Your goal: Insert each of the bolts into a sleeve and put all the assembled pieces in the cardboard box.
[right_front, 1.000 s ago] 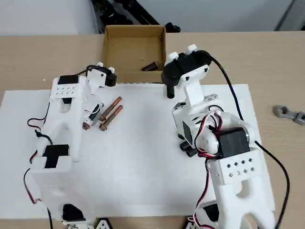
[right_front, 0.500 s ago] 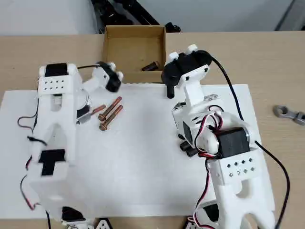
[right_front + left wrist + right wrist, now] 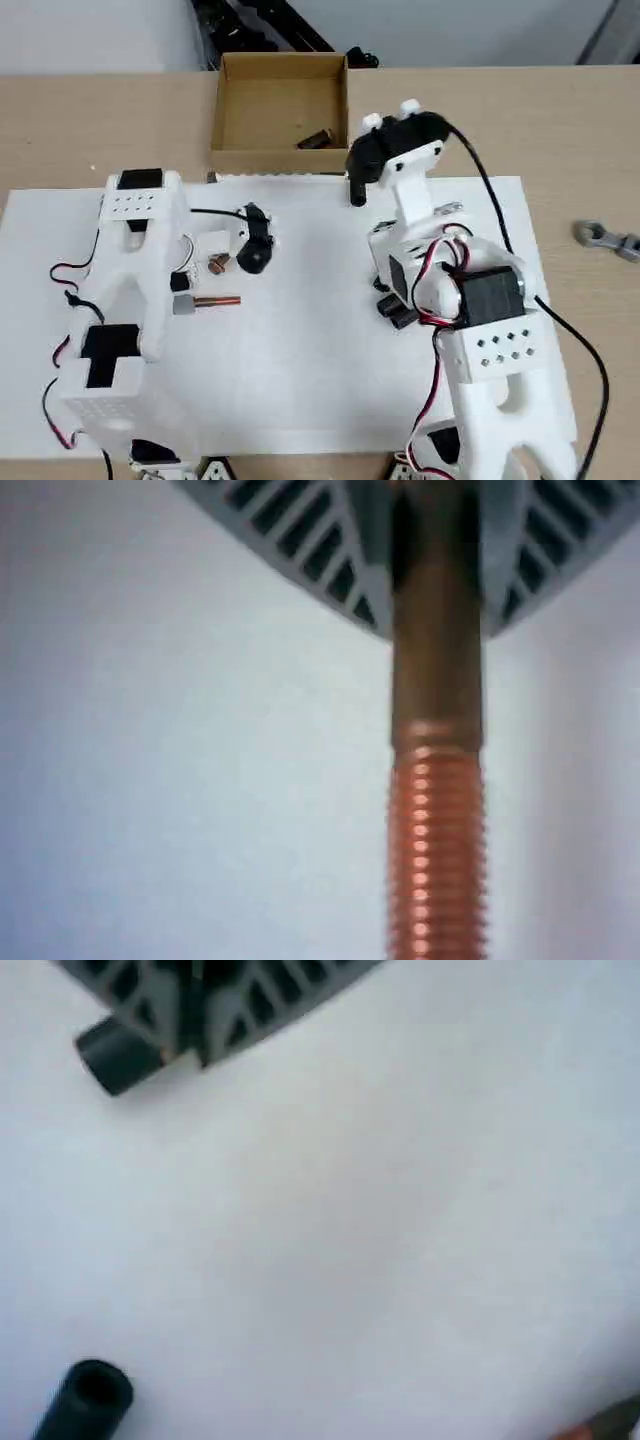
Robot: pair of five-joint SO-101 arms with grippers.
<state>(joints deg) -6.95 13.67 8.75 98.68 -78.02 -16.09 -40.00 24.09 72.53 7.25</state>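
— What sits nearest you?

— The loose sleeves (image 3: 397, 312), on the white sheet (image 3: 300, 380) just beside my right forearm; about level with them, my left tool (image 3: 187, 302) is clamped on a bolt (image 3: 218, 300), held level, threads pointing away from the tool.

— And beyond?

— A second bolt (image 3: 218, 265), partly hidden under my left arm; farther on, a dark sleeve rests by my right tool (image 3: 356, 185) near the sheet's far edge; past that, the cardboard box (image 3: 228, 100) rests on the bench (image 3: 560, 120), one assembled piece (image 3: 318, 139) in its corner nearest that tool.
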